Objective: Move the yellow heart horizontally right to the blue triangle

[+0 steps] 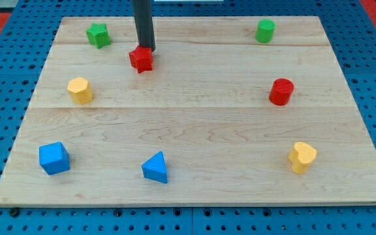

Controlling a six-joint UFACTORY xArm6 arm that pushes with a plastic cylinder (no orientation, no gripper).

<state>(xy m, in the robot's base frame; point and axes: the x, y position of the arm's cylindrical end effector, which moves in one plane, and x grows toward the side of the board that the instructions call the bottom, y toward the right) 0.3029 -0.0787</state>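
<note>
Moving w/ my tip (143,47) touching red block (141,59), holding nothing | yellow heart (301,156) lying ~4 o'clock, well apart | blue triangle (155,167) ~6 o'clock.

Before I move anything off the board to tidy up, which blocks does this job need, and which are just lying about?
Needed:
yellow heart
blue triangle
my tip, now touching the red block at the view's top

Lying about:
red block
red cylinder
green cylinder
green block
yellow block
blue cube
</note>
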